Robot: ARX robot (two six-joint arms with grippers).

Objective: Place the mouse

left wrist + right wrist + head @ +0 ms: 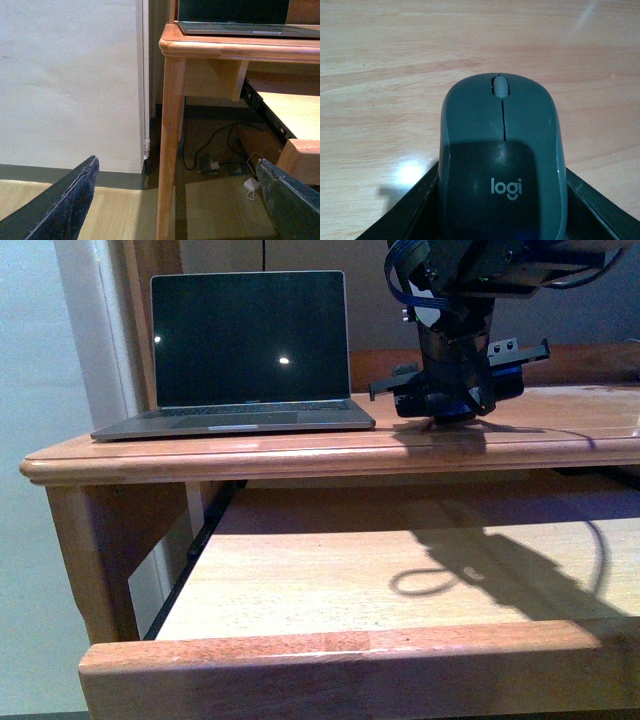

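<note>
Grey-green matte plastic fills my right wrist view. That's the mouse (502,150), sitting squarely between the fingers (412,210) of my right claw (502,205), its wheel (501,86) at the end furthest from me. Both fingers press against its flanks, so I'm gripping it. Pale wood of the desk (395,75) lies all round. I cannot tell whether the mouse's underside touches that wood.

From the front, my right claw (452,405) is down at the desk top, just right of the open laptop (247,350), and its own bulk hides the mouse almost wholly. The mouse's rear end is in shadow and cut off at the wrist view's edge.

My left claw (176,185) hangs low beside the desk's leg (170,150), fingers spread wide with nothing held. Between them I see the leg, floor (125,210) and some cables (210,150) too dim to sort.
</note>
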